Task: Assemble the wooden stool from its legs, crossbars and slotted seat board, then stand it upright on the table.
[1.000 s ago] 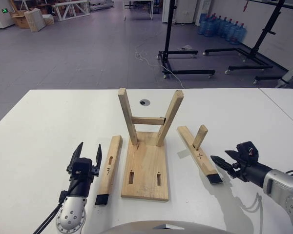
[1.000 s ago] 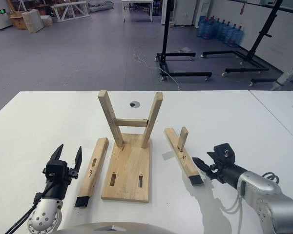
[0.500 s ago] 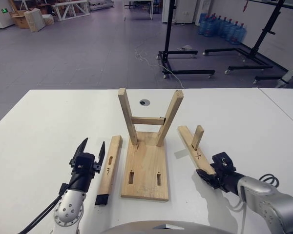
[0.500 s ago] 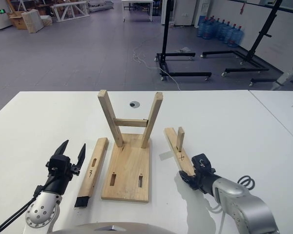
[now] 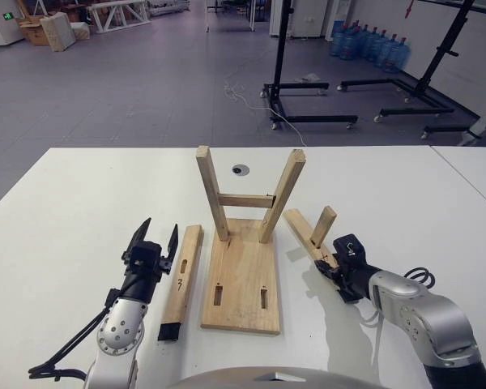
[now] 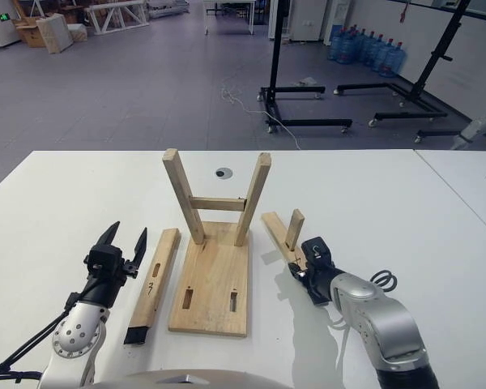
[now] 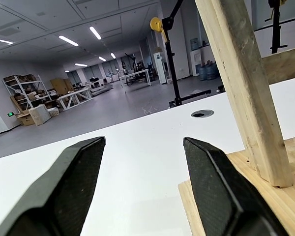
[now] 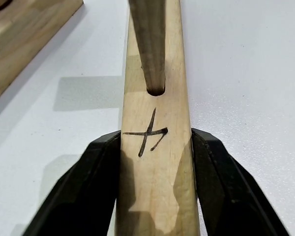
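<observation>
White table (image 5: 65, 211). Seat board (image 5: 241, 279) lies flat at centre, long axis near-far, with two legs (image 5: 212, 194) joined by a crossbar (image 5: 245, 201) standing in its far slots. Loose leg (image 5: 182, 275) lies just left of the board, parallel to it. Right leg (image 5: 304, 233) runs far-left to near-right, its stub crossbar (image 5: 323, 226) tilting up. Right gripper (image 5: 330, 267) reaches in low and pinches that leg's middle. Left gripper (image 5: 159, 235) is spread, pointing far, beside the loose leg.
</observation>
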Robot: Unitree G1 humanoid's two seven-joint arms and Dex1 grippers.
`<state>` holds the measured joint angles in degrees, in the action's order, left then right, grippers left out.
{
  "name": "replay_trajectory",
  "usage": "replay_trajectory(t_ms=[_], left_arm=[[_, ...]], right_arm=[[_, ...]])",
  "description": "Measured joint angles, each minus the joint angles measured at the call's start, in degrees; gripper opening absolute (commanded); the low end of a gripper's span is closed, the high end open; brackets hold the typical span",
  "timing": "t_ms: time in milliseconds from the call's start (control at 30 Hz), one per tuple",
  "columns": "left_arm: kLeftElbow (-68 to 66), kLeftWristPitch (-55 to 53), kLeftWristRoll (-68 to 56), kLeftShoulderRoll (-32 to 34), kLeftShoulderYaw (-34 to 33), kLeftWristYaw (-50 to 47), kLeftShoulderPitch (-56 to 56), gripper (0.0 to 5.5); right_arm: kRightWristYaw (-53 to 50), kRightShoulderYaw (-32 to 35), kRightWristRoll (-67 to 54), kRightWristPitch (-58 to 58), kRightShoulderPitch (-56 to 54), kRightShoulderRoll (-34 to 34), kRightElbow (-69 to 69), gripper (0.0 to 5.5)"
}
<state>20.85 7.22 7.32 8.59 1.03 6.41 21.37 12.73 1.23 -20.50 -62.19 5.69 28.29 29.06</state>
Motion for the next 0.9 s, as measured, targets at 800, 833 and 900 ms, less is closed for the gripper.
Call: replay_trajectory(t_ms=[800, 833, 900], left_arm=[[8.9, -23.4, -59.4, 11.1, -10.7, 20.2, -15.4, 2.89], [8.3, -25.7, -61.2, 12.4, -11.4, 19.9, -16.6, 2.89], [7.6, -29.1, -64.4, 14.2, -12.4, 19.8, -18.8, 2.89]], right_arm=[[15.7, 20.8, -29.2, 31.2, -33.0, -13.3, -14.5, 2.03], [17.4, 18.7, -29.9, 31.2, -33.1, -12.8, -11.4, 2.03], [19.1, 15.3, -32.4, 30.1, -32.9, -12.7, -6.3, 2.03]])
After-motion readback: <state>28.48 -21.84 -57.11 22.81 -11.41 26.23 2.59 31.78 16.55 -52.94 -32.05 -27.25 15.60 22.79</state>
